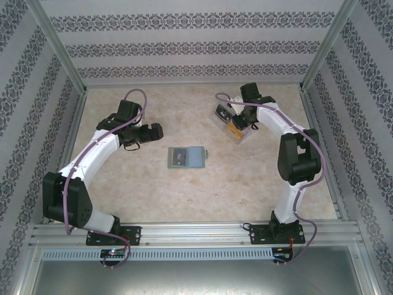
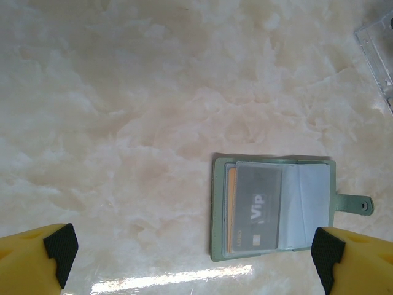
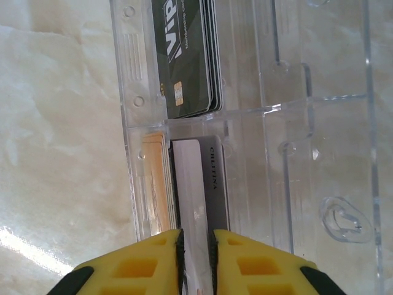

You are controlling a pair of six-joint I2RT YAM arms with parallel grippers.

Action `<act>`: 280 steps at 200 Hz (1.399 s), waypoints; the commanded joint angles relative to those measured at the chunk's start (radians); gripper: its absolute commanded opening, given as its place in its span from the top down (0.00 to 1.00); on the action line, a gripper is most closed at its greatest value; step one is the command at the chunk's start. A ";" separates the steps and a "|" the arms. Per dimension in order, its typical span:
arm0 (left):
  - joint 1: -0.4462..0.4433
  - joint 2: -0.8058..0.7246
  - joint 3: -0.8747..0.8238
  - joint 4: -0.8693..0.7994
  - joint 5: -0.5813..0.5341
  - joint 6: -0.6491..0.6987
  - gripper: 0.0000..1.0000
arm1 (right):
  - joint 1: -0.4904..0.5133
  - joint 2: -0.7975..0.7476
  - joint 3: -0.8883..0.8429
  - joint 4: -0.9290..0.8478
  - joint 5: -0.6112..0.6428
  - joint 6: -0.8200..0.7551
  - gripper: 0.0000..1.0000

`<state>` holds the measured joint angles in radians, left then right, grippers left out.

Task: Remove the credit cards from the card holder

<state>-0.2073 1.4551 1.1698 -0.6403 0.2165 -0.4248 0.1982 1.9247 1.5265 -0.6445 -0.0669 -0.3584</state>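
One pale card [image 3: 193,184] is being let go by the right gripper [image 3: 195,241].

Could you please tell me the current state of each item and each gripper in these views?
card holder: lying open, dark card in its sleeve.
clear box: holds a dark card stack and a golden card stack.
pale card: in the box, beside the golden card stack.
left gripper: jaws wide open, empty.
right gripper: jaws opening around the pale card.
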 commanded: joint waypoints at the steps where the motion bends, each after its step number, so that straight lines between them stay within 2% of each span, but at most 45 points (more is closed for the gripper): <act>1: 0.010 -0.004 0.028 -0.030 0.004 0.015 0.00 | -0.006 -0.065 0.004 -0.002 -0.004 0.047 0.77; 48: 0.017 -0.013 0.015 -0.015 0.001 -0.012 0.00 | 0.011 -0.219 -0.050 0.023 -0.024 0.219 0.57; 68: 0.018 -0.013 0.010 -0.008 0.004 -0.025 0.00 | 0.054 -0.293 -0.102 0.039 0.015 0.317 0.50; 125: 0.026 -0.033 -0.018 0.017 -0.013 -0.057 0.00 | 0.302 -0.426 -0.266 0.143 0.053 0.667 0.35; 163: 0.057 -0.050 -0.037 0.038 -0.011 -0.089 0.01 | 0.445 -0.315 -0.280 0.225 0.035 0.869 0.35; 193: 0.076 -0.053 -0.048 0.053 0.008 -0.101 0.01 | 0.522 -0.154 -0.210 0.239 0.018 0.940 0.36; 234: 0.087 -0.042 -0.049 0.050 0.017 -0.103 0.01 | 0.593 0.019 -0.074 0.160 0.110 0.921 0.41; 280: 0.092 -0.029 -0.061 0.063 0.042 -0.109 0.01 | 0.603 0.112 -0.012 0.097 0.154 0.902 0.43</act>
<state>-0.1291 1.4277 1.1210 -0.6106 0.2344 -0.5175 0.8009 1.9919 1.4662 -0.4847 0.0307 0.5476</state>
